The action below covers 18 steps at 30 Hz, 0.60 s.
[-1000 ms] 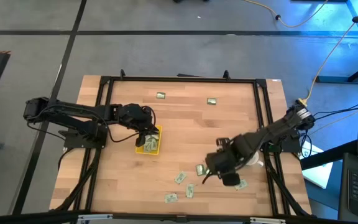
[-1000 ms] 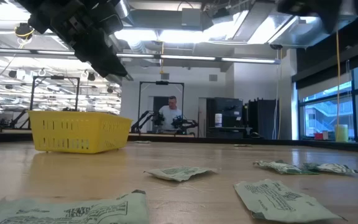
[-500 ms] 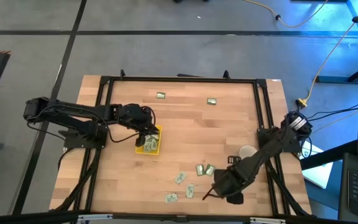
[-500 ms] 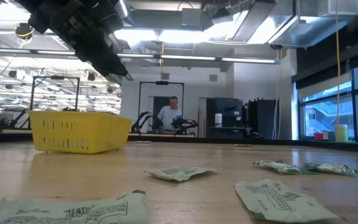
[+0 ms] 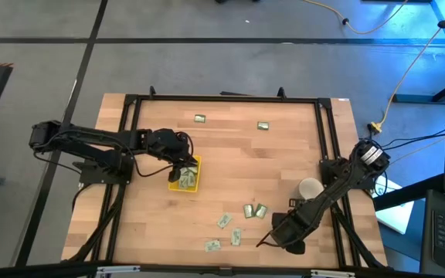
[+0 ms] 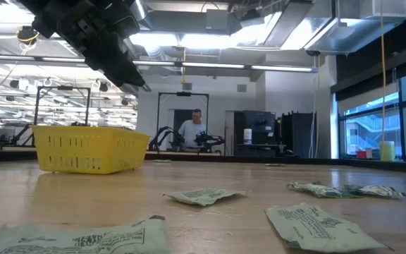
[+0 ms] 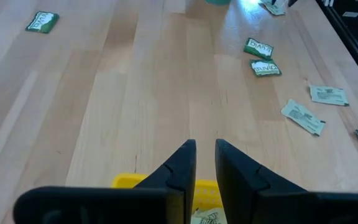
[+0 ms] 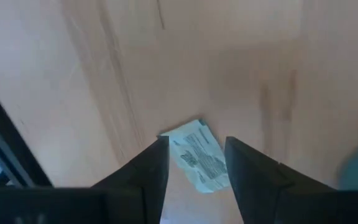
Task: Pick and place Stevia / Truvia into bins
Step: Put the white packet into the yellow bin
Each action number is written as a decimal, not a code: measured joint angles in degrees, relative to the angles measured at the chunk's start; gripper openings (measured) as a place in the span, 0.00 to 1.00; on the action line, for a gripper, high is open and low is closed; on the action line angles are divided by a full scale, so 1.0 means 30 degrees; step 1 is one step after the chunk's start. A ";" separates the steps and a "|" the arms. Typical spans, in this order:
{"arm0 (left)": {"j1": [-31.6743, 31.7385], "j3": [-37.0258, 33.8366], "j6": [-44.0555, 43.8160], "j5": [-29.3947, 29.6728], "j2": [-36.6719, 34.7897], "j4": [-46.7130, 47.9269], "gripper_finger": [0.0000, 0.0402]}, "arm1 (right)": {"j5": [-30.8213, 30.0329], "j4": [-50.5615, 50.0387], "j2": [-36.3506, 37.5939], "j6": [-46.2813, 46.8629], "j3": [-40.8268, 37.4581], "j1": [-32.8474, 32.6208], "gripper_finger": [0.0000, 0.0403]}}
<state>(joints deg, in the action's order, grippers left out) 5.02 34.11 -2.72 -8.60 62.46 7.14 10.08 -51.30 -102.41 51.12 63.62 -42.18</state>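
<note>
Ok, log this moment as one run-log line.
left gripper: narrow gap, over yellow tray | right gripper: open, above sachet | mug: upright

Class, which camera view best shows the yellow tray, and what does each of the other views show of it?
The low view: the yellow tray stands unobstructed, its slotted side wall plain. The high view shows it from above, partly covered by the left gripper, sachets inside. The left wrist view catches only part of the rim and inside, with a bit of a sachet. The right wrist view shows none of it.

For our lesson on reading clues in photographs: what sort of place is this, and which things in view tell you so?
Most likely a robotics lab or workshop. A framed wooden table stands on a bare grey floor, the ceiling shows open ducts and strip lights, and a person works at other robot arms in the background.
</note>
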 joint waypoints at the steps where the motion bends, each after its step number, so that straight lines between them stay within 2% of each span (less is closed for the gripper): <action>1: 0.0000 0.0000 -0.0003 -0.0003 0.0000 0.0001 0.13 | 0.0207 0.0463 0.0000 0.0040 -0.0326 -0.0028 0.39; 7: 0.0000 0.0000 -0.0015 0.0000 0.0000 0.0028 0.13 | 0.0730 0.3698 0.0169 0.1110 -0.2415 -0.0012 0.39; 12: 0.0000 0.0000 0.0005 0.0007 0.0000 0.0080 0.14 | 0.0951 0.4084 0.0189 0.1459 -0.3099 0.0004 0.37; 18: 0.0000 0.0000 -0.0012 0.0007 0.0000 0.0108 0.14 | 0.0939 0.4030 0.0163 0.1537 -0.3148 -0.0030 0.29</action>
<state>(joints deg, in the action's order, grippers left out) 5.02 34.11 -2.76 -8.58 62.46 7.46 12.90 -39.22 -101.92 55.73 54.17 -42.27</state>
